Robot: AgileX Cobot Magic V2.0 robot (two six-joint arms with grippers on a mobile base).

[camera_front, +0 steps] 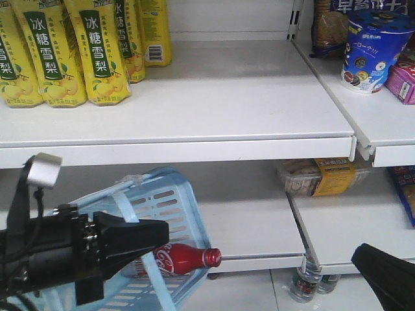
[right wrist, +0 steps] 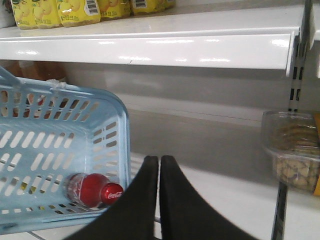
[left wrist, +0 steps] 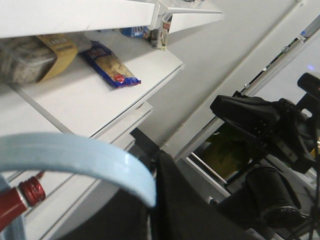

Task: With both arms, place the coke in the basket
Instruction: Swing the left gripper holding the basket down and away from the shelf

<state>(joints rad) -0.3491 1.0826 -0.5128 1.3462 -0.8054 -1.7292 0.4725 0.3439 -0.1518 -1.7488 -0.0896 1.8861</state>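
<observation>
Left end effector [camera_front: 152, 234] gripping basket [right wrist: 60, 150] handle | right end effector [right wrist: 159, 165] clenched, empty | coke [camera_front: 181, 259] inside

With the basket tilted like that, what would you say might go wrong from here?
1. The basket hangs tilted from its handle on the left gripper; the coke lies in the lowest corner, cap towards the rim, and could roll or slide if the tilt changes.
2. The right gripper, fingers together, is well away from the basket and isn't steadying it.
</observation>
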